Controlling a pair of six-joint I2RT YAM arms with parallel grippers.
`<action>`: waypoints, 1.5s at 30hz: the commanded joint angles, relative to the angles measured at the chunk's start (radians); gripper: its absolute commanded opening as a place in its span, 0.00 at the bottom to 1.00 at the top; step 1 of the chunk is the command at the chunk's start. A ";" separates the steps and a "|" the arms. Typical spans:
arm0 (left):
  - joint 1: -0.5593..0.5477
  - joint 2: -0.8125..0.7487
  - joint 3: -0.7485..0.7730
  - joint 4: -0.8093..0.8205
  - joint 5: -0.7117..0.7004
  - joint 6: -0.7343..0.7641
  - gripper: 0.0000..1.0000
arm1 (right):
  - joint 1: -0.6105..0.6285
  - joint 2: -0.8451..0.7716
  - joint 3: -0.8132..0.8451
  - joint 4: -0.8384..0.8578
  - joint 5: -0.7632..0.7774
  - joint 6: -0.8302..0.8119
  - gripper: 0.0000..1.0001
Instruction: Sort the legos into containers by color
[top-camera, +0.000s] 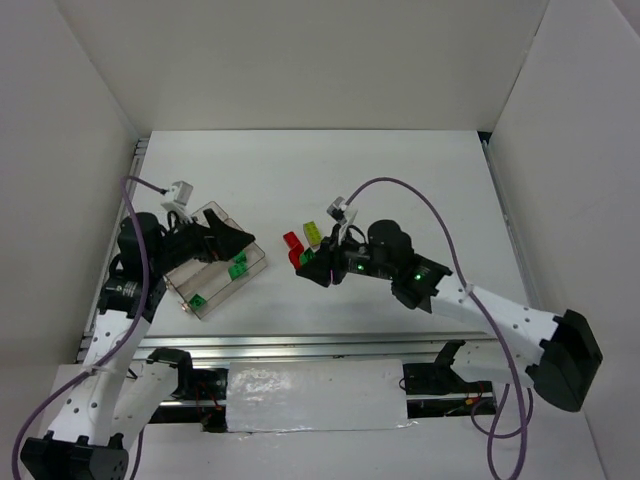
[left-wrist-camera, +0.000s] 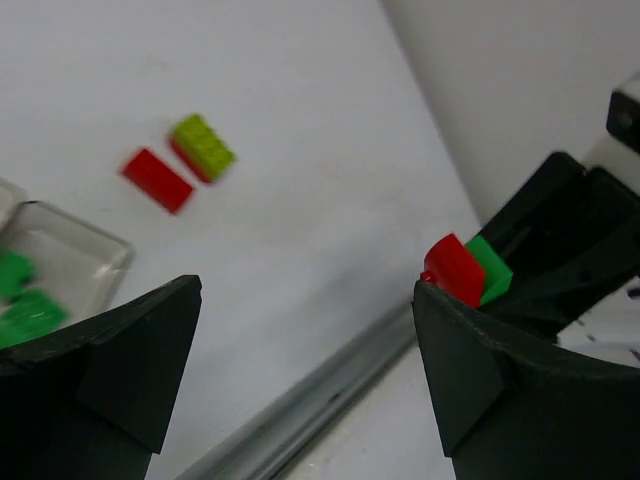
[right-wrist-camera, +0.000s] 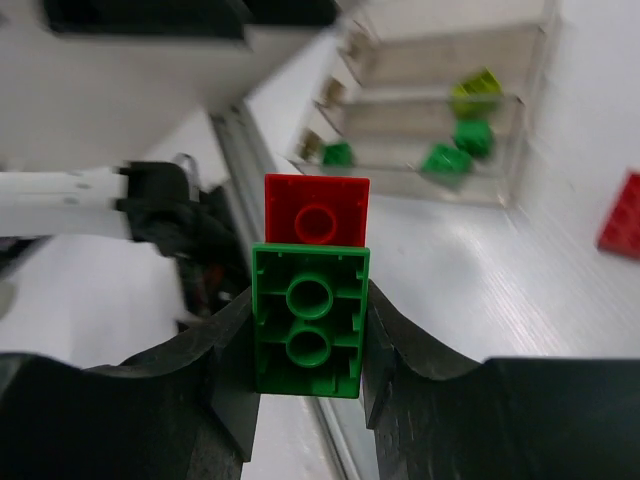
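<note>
White table (top-camera: 400, 180), white walls. Right gripper (top-camera: 322, 268) clamped on green brick (right-wrist-camera: 310, 335), red brick (right-wrist-camera: 316, 210) stuck on it, mid-table. Left gripper (left-wrist-camera: 305, 370) jaws apart, empty, over tray (top-camera: 215, 215) near left edge. We'd split pair before dropping; green goes in trough with greens.

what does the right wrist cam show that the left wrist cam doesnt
Only the right wrist: the hollow undersides of the green brick clamped in the right end effector and the red brick joined to it, plus a yellow-green brick in the tray. Only the left wrist: a loose yellow-green brick on the table. Both: that held pair, green bricks in the tray, a loose red brick.
</note>
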 joint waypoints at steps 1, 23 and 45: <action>-0.068 -0.048 -0.066 0.381 0.325 -0.115 0.99 | -0.011 -0.092 -0.036 0.181 -0.201 0.088 0.16; -0.314 -0.024 -0.121 0.601 0.333 -0.140 0.88 | 0.005 0.009 0.062 0.466 -0.456 0.243 0.20; -0.353 -0.019 -0.084 0.563 0.342 -0.098 0.00 | -0.077 -0.062 0.016 0.428 -0.464 0.203 0.47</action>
